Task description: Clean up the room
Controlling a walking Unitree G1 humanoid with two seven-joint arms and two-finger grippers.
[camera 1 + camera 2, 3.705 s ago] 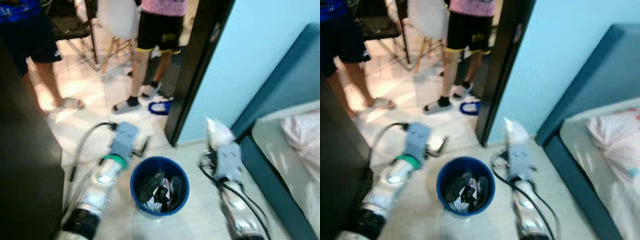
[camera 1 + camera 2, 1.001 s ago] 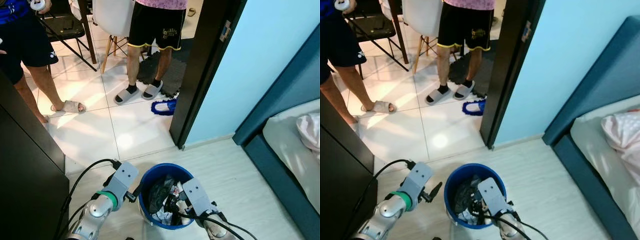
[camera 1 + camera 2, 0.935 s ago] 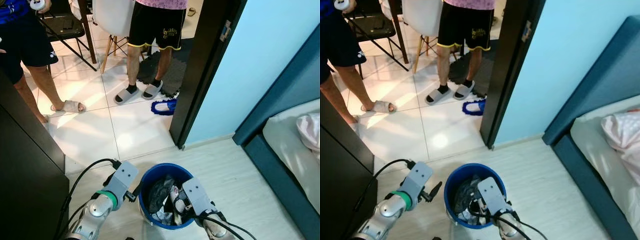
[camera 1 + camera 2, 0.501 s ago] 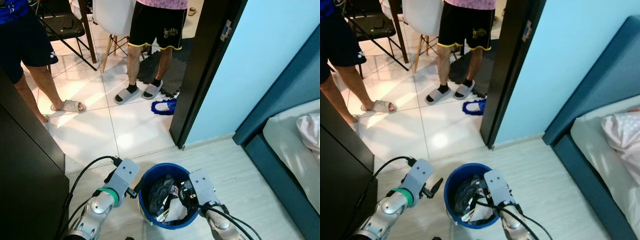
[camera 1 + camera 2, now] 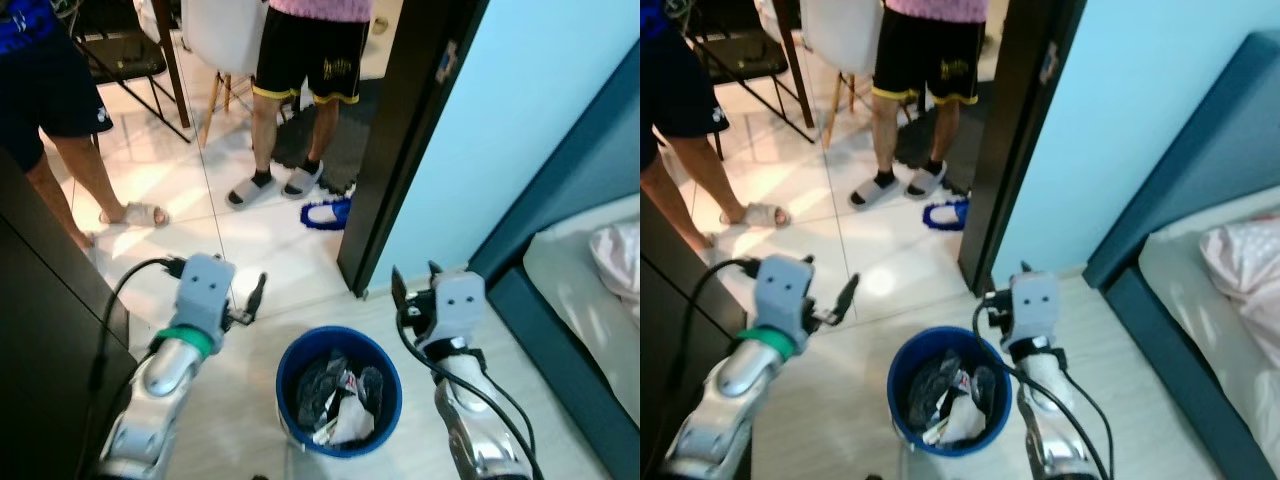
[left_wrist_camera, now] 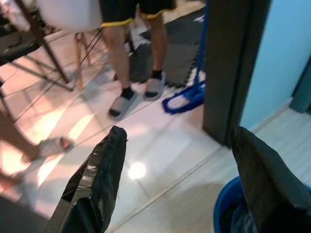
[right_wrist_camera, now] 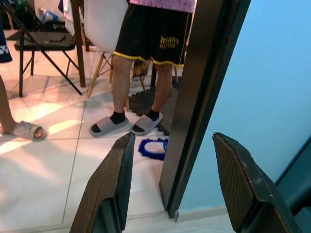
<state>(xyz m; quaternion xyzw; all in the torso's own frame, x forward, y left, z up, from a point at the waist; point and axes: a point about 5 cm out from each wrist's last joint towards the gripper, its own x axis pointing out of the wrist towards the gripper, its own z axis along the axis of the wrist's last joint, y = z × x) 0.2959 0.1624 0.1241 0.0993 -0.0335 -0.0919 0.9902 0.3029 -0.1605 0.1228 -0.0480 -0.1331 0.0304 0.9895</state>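
Note:
A round blue bin (image 5: pixel 292 360) stands on the pale floor before me, holding dark cloth and crumpled white rubbish (image 5: pixel 345 412). My left gripper (image 5: pixel 250 298) hovers open to the left of the bin and above it, its black fingers (image 6: pixel 104 170) spread wide with nothing between them. My right gripper (image 5: pixel 413 282) is raised beyond the bin's right rim, also open and empty, and points toward the doorway. The bin's blue edge (image 6: pixel 221 204) shows in the left wrist view.
Two people stand on the tiled floor past the doorway: one in black shorts and grey slippers (image 5: pixel 300 60), one at far left (image 5: pixel 50 95). A blue mop head (image 5: pixel 325 212) lies by the dark door frame (image 5: pixel 400 150). Dark cabinet (image 5: pixel 40 330) on the left, bed (image 5: pixel 590 290) on the right.
My right gripper has come up out of the bin and stands open beyond its right rim; the white rubbish now lies inside. The left gripper has moved left.

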